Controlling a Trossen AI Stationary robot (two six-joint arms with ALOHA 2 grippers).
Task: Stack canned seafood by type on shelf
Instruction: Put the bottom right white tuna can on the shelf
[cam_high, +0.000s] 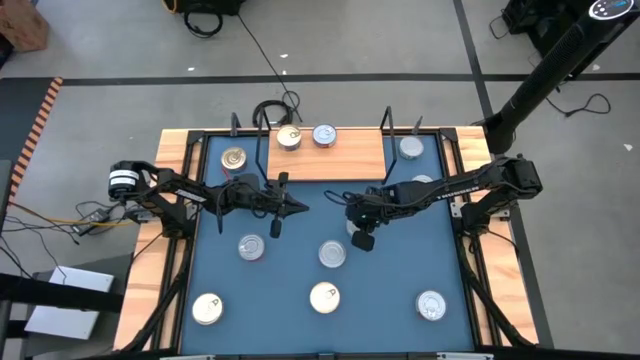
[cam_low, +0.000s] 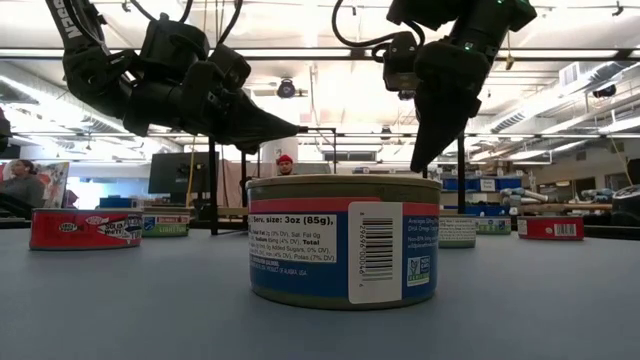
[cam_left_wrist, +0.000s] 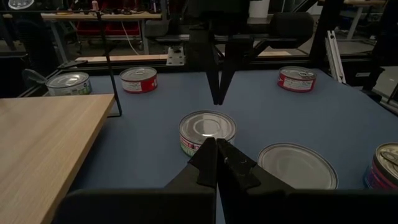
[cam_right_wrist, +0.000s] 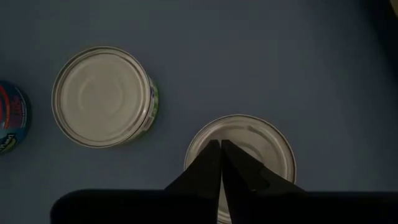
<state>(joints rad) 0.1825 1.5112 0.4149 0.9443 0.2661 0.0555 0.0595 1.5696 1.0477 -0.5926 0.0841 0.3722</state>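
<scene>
Landmark = the shelf (cam_high: 325, 160), the light-wood board at the far edge of the blue worktop (cam_high: 400, 270).

Nearest row, well away from the shelf: pale-top can (cam_high: 207, 308) on the left, pale-top can (cam_high: 324, 297) in the middle, silver can (cam_high: 431, 305) on the right. The low view sits right behind one blue-label can (cam_low: 343, 238), probably the middle one, but I can't be sure from that angle.

Next row, closer to the shelf: silver can (cam_high: 251, 247) and silver can (cam_high: 332, 253), both loose on the worktop.

Right hand (cam_high: 349, 206) hangs over the worktop, between that row and the shelf's front edge. Fingers pinched together at the tips, nothing in them. Its wrist view looks straight down: one silver lid (cam_right_wrist: 249, 152) directly under the closed tips, another can (cam_right_wrist: 102, 96) with a green-edged label beside it, and a red-and-blue can (cam_right_wrist: 11, 118) at the frame edge.

Left hand (cam_high: 298, 208) is just in front of the shelf's front edge, pointed toward the right hand, tips near each other but apart. Also clenched, empty. In its wrist view a silver can (cam_left_wrist: 207, 130) sits just past the tips, with a flat lid (cam_left_wrist: 297, 165) beside it and two red-sided cans (cam_left_wrist: 138, 79) (cam_left_wrist: 296, 78) farther off.

On the shelf: gold can (cam_high: 289, 137) and silver can (cam_high: 324, 134), about half a can's width apart, at the board's back edge.

Off the shelf's left end: gold can (cam_high: 233, 158). Off its right end: silver can (cam_high: 411, 148); another can (cam_high: 422, 183) just nearer, partly under the right arm.
</scene>
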